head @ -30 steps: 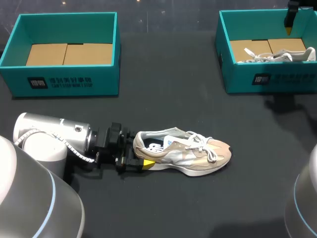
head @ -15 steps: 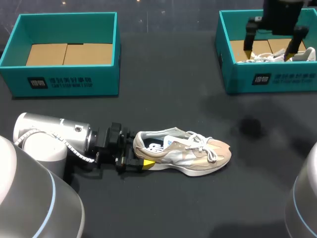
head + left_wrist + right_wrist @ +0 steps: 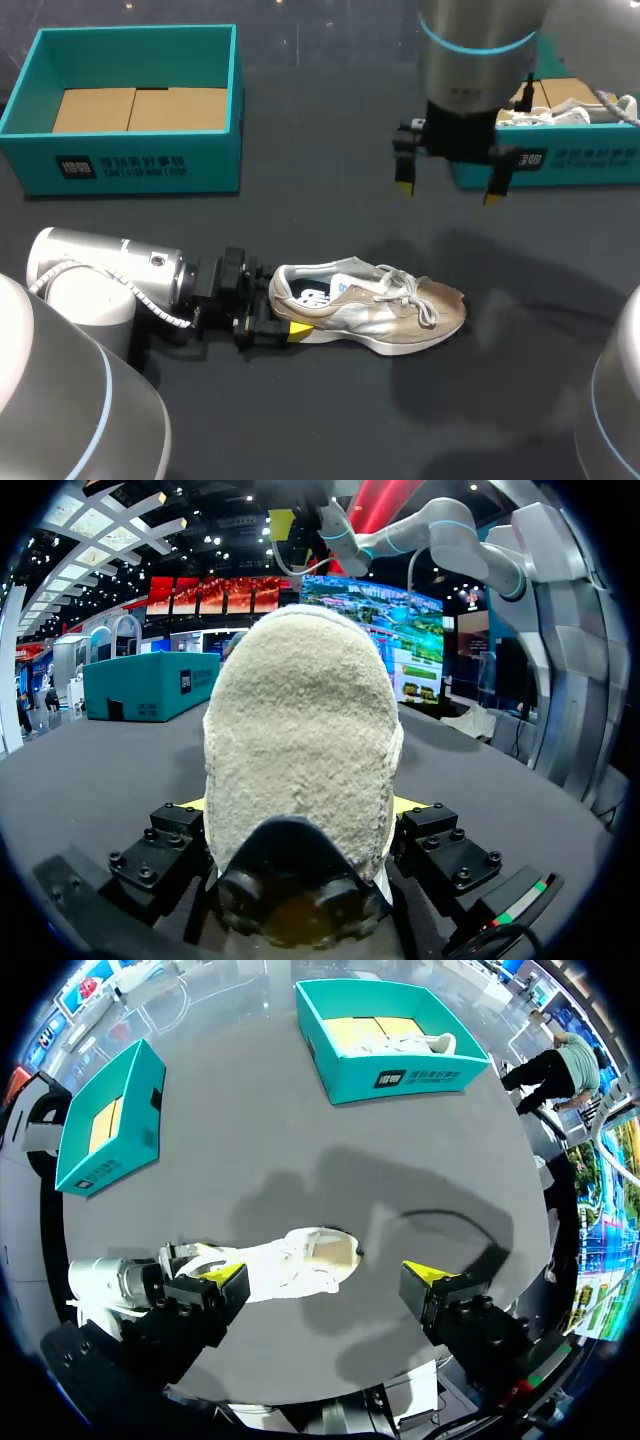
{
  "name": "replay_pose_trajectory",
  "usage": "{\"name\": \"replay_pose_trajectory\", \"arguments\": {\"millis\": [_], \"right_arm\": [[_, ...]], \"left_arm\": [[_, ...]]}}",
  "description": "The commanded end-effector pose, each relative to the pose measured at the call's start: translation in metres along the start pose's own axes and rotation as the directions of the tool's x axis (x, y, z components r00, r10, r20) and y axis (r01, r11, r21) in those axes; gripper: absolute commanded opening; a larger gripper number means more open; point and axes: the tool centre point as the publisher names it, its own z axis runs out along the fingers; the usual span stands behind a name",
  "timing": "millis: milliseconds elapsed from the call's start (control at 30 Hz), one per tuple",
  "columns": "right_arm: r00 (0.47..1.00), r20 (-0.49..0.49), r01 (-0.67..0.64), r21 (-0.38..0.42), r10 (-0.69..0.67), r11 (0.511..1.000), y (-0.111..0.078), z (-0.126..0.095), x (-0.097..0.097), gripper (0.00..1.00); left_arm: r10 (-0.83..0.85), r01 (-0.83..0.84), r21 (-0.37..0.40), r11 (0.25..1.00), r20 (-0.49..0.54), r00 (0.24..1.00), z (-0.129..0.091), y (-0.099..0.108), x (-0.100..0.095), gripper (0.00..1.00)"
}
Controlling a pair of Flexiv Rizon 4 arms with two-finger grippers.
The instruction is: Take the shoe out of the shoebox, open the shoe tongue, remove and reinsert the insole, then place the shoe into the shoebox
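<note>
A beige and white shoe [image 3: 380, 308] stands on its sole on the dark table, toe to the right, white laces loose. My left gripper [image 3: 275, 318] is at its heel with a finger on each side, shut on it. In the left wrist view the fuzzy heel [image 3: 295, 730] fills the space between the fingers of that gripper [image 3: 300, 805]. My right gripper [image 3: 448, 192] hangs open above the table, behind the shoe's toe and well above it. In the right wrist view the shoe [image 3: 300, 1260] shows far below, between the wide-apart tips of the gripper [image 3: 325, 1278].
A teal shoebox [image 3: 135, 165] with a cardboard floor stands at the back left. A second teal shoebox [image 3: 570, 165] at the back right holds another white shoe [image 3: 575, 112], partly hidden behind my right arm. Both boxes [image 3: 400, 1078] [image 3: 100, 1175] show in the right wrist view.
My right arm has come out from over the back right shoebox toward the middle of the table and now hangs behind the shoe. The left arm and shoe have not moved.
</note>
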Motion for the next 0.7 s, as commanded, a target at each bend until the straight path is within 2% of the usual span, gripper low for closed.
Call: {"name": "replay_pose_trajectory", "arguments": {"millis": [33,167,667,700], "right_arm": [[0.995,0.095,0.0,-0.017,0.002,1.0,-0.019,0.006,0.047,1.0],[0.99,0.138,-0.024,0.023,0.02,0.999,-0.032,0.012,0.063,1.0],[0.99,0.138,-0.024,0.023,0.02,0.999,-0.032,0.012,0.063,1.0],[0.984,0.176,-0.035,0.029,0.03,0.999,-0.034,0.012,0.067,1.0]], "left_arm": [[0.0,0.0,-0.002,1.0,0.002,1.0,0.002,0.001,0.002,0.0],[0.0,0.0,-0.002,1.0,0.002,1.0,0.002,0.001,0.002,0.0],[0.0,0.0,-0.002,1.0,0.002,1.0,0.002,0.001,0.002,0.0],[0.0,0.0,-0.002,1.0,0.002,1.0,0.002,0.001,0.002,0.0]]}}
